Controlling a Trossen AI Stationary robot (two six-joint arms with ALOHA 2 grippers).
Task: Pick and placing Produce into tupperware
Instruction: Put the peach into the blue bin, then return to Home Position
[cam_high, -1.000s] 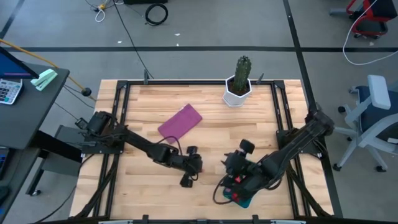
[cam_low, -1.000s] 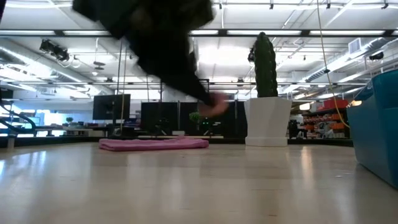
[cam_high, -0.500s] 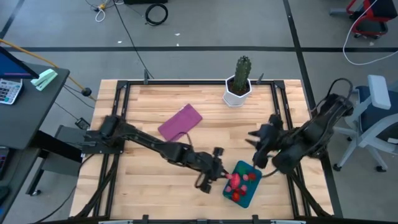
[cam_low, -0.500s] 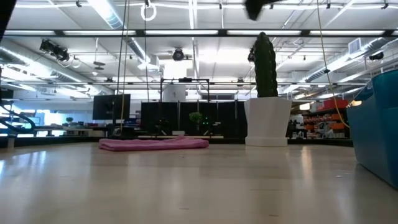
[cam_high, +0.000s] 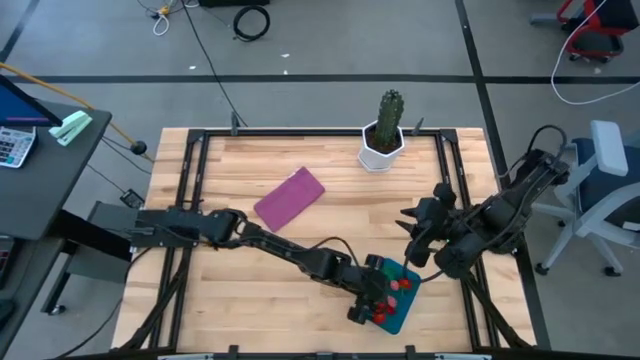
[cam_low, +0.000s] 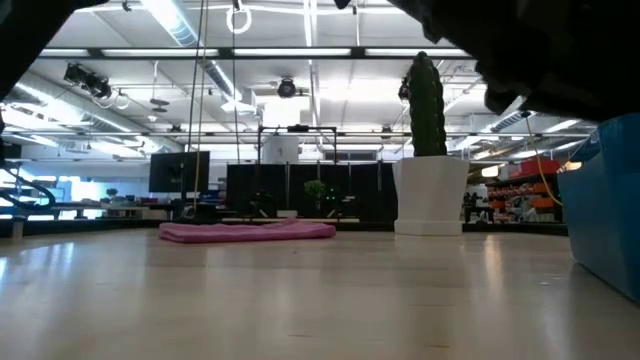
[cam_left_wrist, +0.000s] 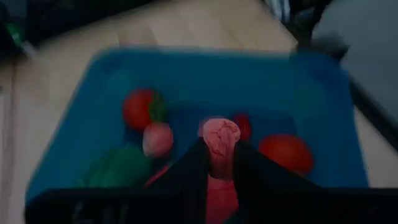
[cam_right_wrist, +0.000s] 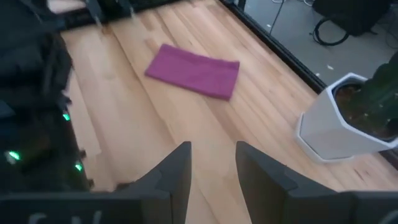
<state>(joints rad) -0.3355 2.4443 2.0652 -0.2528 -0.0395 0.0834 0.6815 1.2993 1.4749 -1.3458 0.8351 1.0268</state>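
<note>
The teal tupperware (cam_high: 398, 318) sits near the table's near edge, right of centre; its wall also shows in the low view (cam_low: 612, 200). In the left wrist view it (cam_left_wrist: 186, 65) holds several red pieces, among them one red piece (cam_left_wrist: 138, 109), a pink one (cam_left_wrist: 157, 138) and a green piece (cam_left_wrist: 121, 167). My left gripper (cam_high: 368, 300) reaches over the container, shut on a pink produce piece (cam_left_wrist: 219, 134). My right gripper (cam_high: 408, 225) hangs open to the container's far right, above the table (cam_right_wrist: 211, 165). My left gripper (cam_left_wrist: 219, 150) pinches the pink produce piece between its two fingers (cam_left_wrist: 194, 165), gripping its lower part (cam_left_wrist: 219, 155); its rounded end sticks out past the fingertips. It comes slanting down from the table's left. The piece is over the container's inside; whether it touches the bottom I cannot tell.
A flat purple cloth (cam_high: 290, 196) lies left of centre toward the far side. A green cactus in a white pot (cam_high: 383, 135) stands at the far edge. Bare wood lies between cloth and container. Dark frame rails run along the table's left and right sides.
My left gripper has travelled from the table's middle toward the right and near edge and now reaches over the container. My right gripper has drawn back from over the container toward the far right and risen, and is still moving.
</note>
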